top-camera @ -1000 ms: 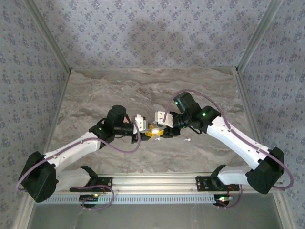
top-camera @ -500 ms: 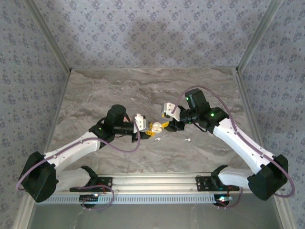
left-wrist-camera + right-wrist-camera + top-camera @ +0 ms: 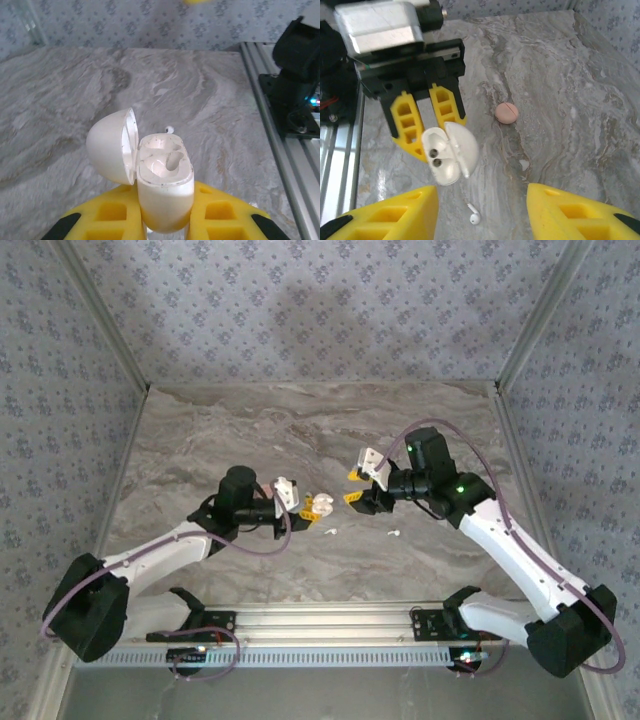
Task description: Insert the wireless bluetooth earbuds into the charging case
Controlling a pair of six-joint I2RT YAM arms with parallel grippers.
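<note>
Where the top camera looks down, we find the left gripper [image 3: 308, 505] clenched on the open charging case [image 3: 322, 504], the right gripper [image 3: 352, 487] released close by, and two earbuds on the table [image 3: 250, 430]: near earbud [image 3: 329, 531], far earbud [image 3: 394, 534]. Left wrist: we see the lid [image 3: 111, 147] swung back. Right wrist: the near earbud [image 3: 474, 216] lies before the case, a pink disc [image 3: 506, 113] apart at its side.

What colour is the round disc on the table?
The disc is salmon pink, best in right wrist view.
</note>
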